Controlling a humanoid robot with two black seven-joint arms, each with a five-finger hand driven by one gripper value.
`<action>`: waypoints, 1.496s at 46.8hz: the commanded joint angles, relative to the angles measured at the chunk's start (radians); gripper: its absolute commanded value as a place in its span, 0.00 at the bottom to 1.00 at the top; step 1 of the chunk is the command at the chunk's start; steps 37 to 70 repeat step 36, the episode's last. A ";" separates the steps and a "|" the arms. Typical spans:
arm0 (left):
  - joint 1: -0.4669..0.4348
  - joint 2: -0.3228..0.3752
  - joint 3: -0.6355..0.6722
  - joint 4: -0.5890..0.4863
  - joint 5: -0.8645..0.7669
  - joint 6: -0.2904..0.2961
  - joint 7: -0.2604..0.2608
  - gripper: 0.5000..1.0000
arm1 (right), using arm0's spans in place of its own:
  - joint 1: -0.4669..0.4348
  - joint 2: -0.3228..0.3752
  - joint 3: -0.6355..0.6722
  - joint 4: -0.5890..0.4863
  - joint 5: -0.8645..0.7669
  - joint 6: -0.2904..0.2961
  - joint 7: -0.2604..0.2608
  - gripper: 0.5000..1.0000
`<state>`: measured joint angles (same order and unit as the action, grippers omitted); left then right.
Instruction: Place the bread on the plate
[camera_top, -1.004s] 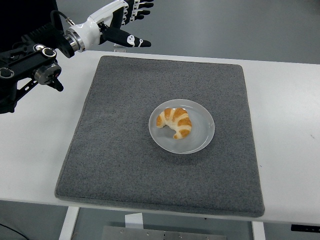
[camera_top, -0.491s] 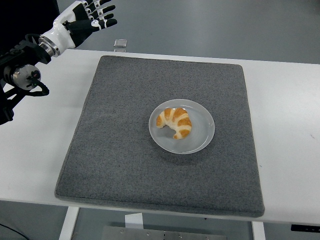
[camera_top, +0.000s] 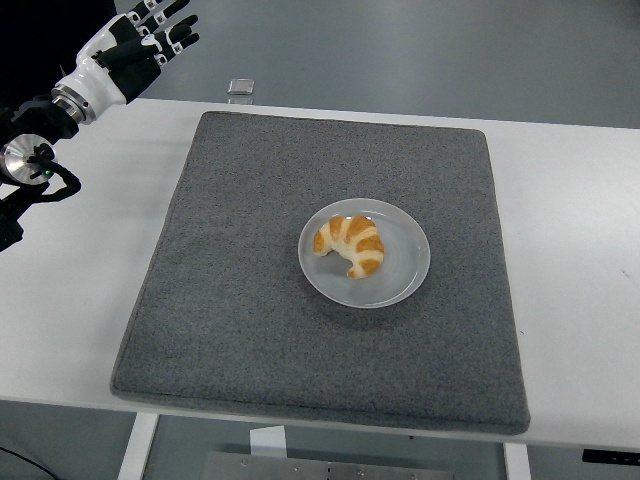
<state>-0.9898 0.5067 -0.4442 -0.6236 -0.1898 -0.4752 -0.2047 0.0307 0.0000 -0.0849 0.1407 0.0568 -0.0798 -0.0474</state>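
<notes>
The bread (camera_top: 349, 243), a golden croissant with pale stripes, lies on the grey plate (camera_top: 398, 278), covering the plate's left and middle part and leaving the right and near side of the dish bare. The plate sits on a dark grey mat (camera_top: 240, 300), a little right of the mat's middle. The mat covers most of the white table (camera_top: 590, 250). The left hand (camera_top: 135, 45) hangs in the air beyond the mat's far left corner, well apart from the plate, its white-and-black fingers (camera_top: 172, 40) spread and holding nothing. A small clear object (camera_top: 239, 87) rests on the table just beyond the mat's far edge, near that same corner.
</notes>
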 joint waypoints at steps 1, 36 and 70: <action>0.003 -0.004 -0.001 0.021 -0.068 0.006 0.070 1.00 | 0.000 0.000 0.001 0.000 0.000 0.000 0.000 0.90; 0.017 -0.056 -0.079 0.036 -0.186 0.023 0.177 1.00 | -0.003 0.000 0.004 0.013 0.006 0.000 0.000 0.90; 0.017 -0.056 -0.079 0.036 -0.186 0.023 0.177 1.00 | -0.003 0.000 0.004 0.013 0.006 0.000 0.000 0.90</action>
